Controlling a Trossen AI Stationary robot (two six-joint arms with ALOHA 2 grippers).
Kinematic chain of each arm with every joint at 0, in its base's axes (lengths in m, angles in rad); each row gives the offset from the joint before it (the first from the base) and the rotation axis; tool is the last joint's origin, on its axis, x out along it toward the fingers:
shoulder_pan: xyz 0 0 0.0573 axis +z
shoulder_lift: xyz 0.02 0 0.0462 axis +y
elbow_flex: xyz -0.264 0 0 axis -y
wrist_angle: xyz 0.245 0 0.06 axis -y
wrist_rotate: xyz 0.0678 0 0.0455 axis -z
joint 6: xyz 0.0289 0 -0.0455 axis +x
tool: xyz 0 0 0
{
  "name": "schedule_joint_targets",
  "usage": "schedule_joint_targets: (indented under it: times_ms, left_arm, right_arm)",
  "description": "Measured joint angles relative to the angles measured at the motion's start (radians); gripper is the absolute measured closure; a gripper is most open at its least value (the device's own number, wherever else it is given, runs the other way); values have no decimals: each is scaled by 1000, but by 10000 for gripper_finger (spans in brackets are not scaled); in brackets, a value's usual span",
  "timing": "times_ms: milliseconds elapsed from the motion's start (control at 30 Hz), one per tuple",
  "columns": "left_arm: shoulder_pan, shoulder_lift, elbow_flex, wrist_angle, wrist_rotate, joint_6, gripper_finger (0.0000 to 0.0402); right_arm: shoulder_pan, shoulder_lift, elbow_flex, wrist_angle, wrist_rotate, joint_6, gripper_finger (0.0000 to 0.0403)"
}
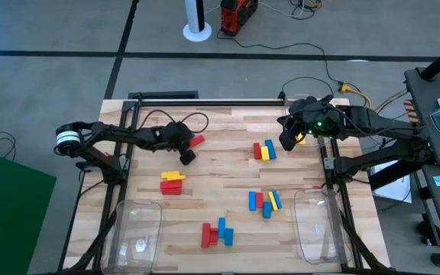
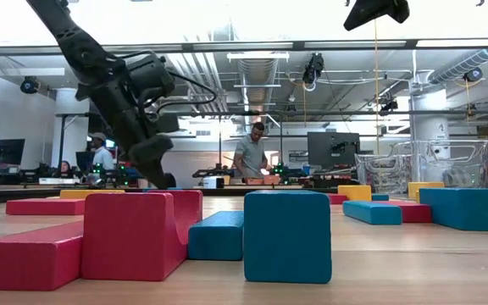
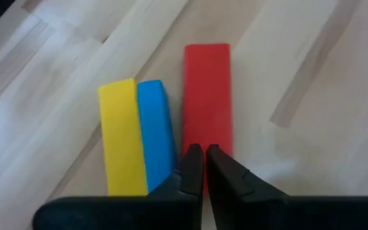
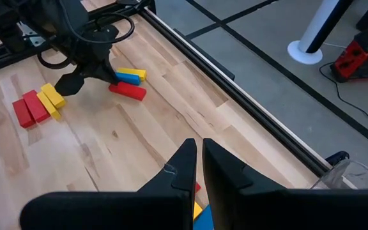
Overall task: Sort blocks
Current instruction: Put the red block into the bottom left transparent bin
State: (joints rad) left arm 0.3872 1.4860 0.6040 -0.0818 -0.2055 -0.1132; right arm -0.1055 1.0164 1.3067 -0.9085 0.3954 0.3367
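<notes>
Small red, yellow and blue blocks lie flat on the wooden table in several clusters. A red block lies by a blue block and a yellow block at the far left. My left gripper is shut and is down at the red block, over one end of it. In the high view its arm hides the yellow and blue ones. My right gripper is shut and hovers high over the far right, beside a red-yellow-blue cluster.
More blocks: a yellow-and-red cluster at left centre, a mixed one at right centre, red and blue ones near the front edge. Clear bins stand at the front left and front right. People stand beyond the table.
</notes>
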Motion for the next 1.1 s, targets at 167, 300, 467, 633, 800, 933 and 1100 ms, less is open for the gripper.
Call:
schedule_joint_targets:
  times_ms: [167, 300, 467, 633, 800, 933, 1100]
  left_arm:
    - [1, 0, -4, 18, -14, -28, 401]
    - [1, 0, -4, 38, -14, -30, 401]
    - [1, 42, 5, 44, -14, -31, 401]
    - [0, 101, 53, 55, -5, -56, 401]
    - [0, 140, 110, 37, 17, -39, 401]
    - [-2, 149, 138, 27, 77, -20, 401]
    - [-6, 134, 149, 23, 100, -17, 401]
  right_arm:
    - [0, 0, 0, 0, 0, 0, 385]
    - [0, 0, 0, 0, 0, -4, 385]
    - [0, 0, 0, 0, 0, -9, 385]
    - [0, 0, 0, 0, 0, -9, 385]
    - [0, 0, 0, 0, 0, -7, 385]
    - [0, 0, 0, 0, 0, -5, 385]
    - [0, 0, 0, 0, 0, -6, 385]
